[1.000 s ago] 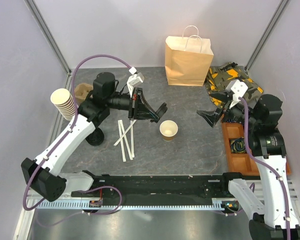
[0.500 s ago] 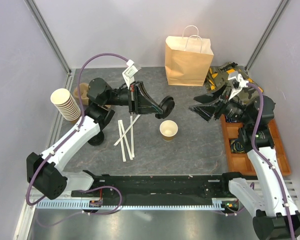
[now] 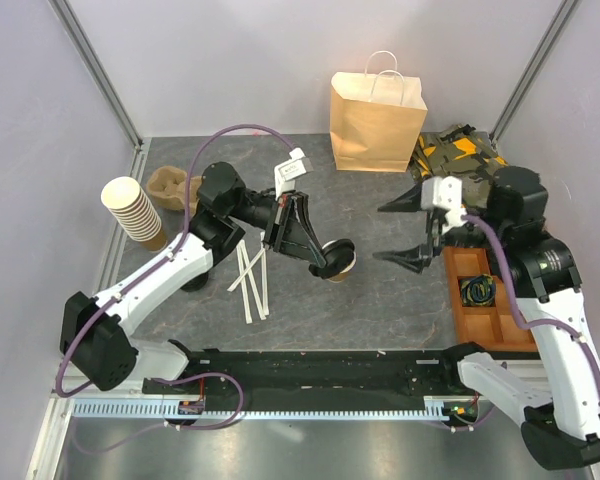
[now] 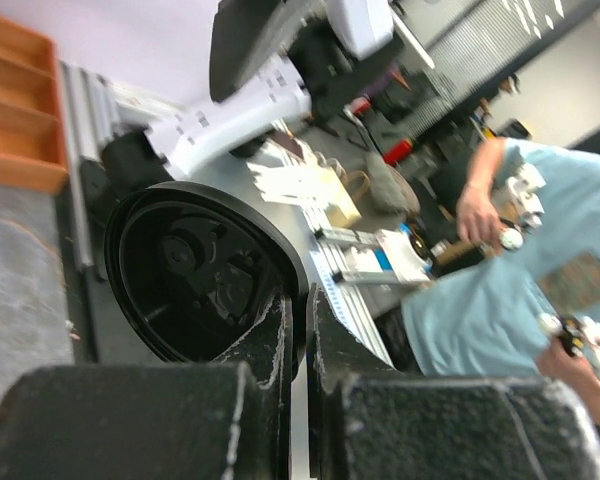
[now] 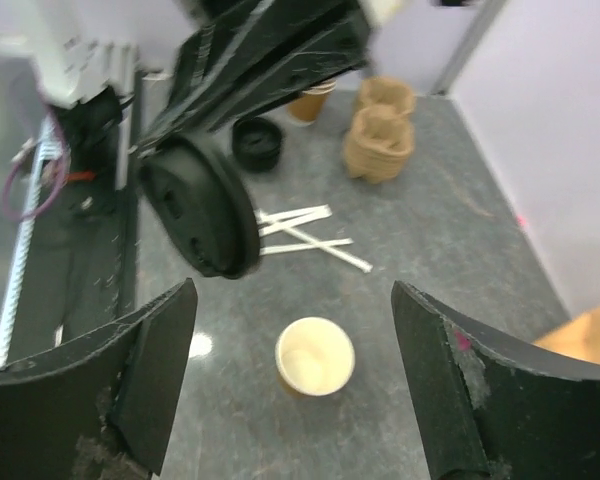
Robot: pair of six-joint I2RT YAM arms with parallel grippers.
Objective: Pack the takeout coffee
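A small kraft paper cup [image 5: 315, 357] stands open on the table, with no lid on it. My left gripper [image 4: 298, 300] is shut on the rim of a round black lid [image 4: 195, 270] and holds it tilted. In the top view that lid [image 3: 332, 256] is high above the table, in line with the cup [image 3: 348, 266], and covers most of it. In the right wrist view the lid [image 5: 200, 215] sits up and left of the cup. My right gripper [image 3: 383, 232] is wide open and empty, just right of the cup. The brown paper bag [image 3: 377, 122] stands upright at the back.
A tall stack of cups [image 3: 132, 208] and pulp cup carriers [image 3: 170, 185] are at the far left. White stir sticks [image 3: 252, 275] lie left of the cup. A wooden tray [image 3: 485, 300] and a camouflage cloth [image 3: 460, 155] are at the right. Another black lid [image 5: 257, 142] lies on the table.
My left gripper has carried the black lid toward the front, still high above the table. My right gripper has swung toward the cup and stayed open.
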